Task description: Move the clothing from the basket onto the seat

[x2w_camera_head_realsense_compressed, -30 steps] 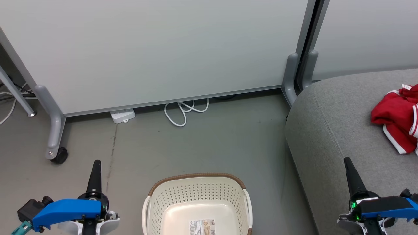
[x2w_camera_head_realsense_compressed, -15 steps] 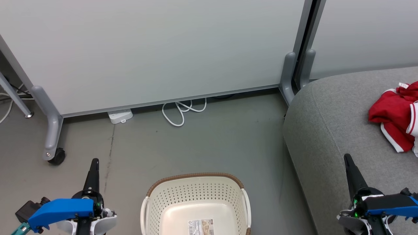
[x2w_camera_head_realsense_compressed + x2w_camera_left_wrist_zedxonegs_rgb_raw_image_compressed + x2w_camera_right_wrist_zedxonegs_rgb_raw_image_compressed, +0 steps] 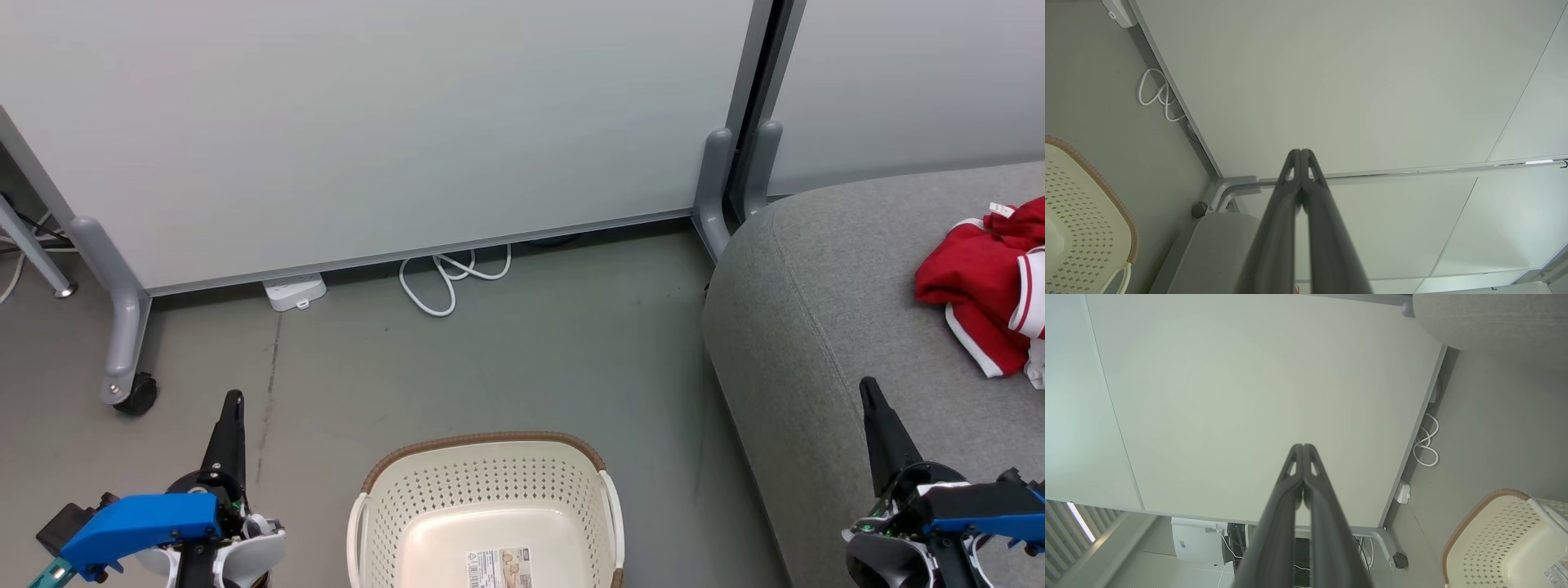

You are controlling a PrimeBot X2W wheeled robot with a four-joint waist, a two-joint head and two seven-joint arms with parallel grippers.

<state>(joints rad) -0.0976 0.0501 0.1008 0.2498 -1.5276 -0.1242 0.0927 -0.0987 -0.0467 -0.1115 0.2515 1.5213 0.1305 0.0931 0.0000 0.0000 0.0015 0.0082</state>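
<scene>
Bright even indoor light, soft faint shadows, sharp focus, wide-angle wrist distortion

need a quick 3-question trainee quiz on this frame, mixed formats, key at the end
1. True or false: the clothing lies inside the basket.
2. On which side of the basket is the seat? A) the robot's left B) the robot's right C) underneath it
3. Fill in: the left gripper and the right gripper are both ___ and hold nothing.

Key: 1 false, it lies on the seat. 2 B. 3 shut.
</scene>
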